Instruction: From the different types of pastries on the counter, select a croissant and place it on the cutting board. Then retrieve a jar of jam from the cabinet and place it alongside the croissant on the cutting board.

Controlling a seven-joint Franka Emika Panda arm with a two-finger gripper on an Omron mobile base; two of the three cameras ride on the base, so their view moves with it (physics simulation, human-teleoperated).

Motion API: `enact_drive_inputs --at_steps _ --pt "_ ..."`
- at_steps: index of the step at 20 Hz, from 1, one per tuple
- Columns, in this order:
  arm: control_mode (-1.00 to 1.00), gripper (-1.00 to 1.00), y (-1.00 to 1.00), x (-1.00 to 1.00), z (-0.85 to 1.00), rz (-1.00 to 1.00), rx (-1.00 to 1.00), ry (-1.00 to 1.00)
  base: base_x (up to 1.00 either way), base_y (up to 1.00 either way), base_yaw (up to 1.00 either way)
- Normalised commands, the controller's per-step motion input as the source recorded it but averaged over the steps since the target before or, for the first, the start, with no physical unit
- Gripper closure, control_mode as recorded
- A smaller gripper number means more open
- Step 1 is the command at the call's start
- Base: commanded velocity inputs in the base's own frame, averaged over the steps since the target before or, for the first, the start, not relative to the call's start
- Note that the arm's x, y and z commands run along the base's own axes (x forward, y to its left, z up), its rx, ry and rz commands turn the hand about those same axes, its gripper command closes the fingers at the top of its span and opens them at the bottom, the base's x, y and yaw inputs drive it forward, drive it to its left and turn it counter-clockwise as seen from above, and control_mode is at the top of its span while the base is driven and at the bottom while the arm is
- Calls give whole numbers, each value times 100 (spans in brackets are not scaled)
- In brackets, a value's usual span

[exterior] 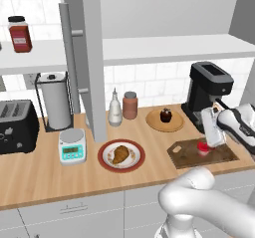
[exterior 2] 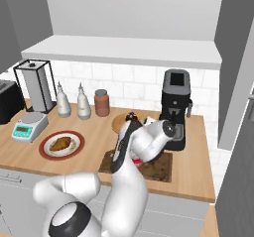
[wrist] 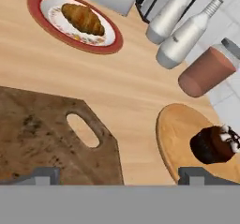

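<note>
The gripper (exterior: 213, 132) hung right over the cutting board (exterior: 189, 157) at the counter's (exterior: 40, 172) front right, jaws spread wide and holding nothing, and the jar of jam (exterior: 202, 146) sat on the board just beneath them. The catch: the croissant (exterior: 120, 154) was not there. It lay on the red-rimmed plate (exterior: 105, 163) near the front edge, well apart from the board toward the middle, so 1 of the 2 items looked unplaced. The risk I saw was the fingers (wrist: 40, 176) clipping that small squat jar on the way up and tipping or rolling it off the board, since they stood so close above it. A sweep toward the plate could also brush the cupcake (exterior: 165, 115) on the round wooden plate (exterior: 154, 125) farther back, or the coffee machine (exterior: 206, 90) by the back right corner. As for pose, the arm folded sharply over the board, the wrist bent down, and the hand tilted low toward the board's handle slot (wrist: 83, 130), with the open cabinet (exterior: 92, 58) door standing beyond at the back.
</note>
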Motion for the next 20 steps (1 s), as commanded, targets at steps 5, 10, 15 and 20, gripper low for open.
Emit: enact_drive_inputs --at_steps 5,10,15,20 --pt "-100 -100 66 -6 71 -30 -25 -6 0 0 0" --pt "-100 -100 47 -42 66 -11 -1 65 0 0 0" --pt "-100 -100 53 -18 16 -27 10 89 0 0 0" --pt "-100 -100 -1 -1 -1 -16 17 38 0 0 0"
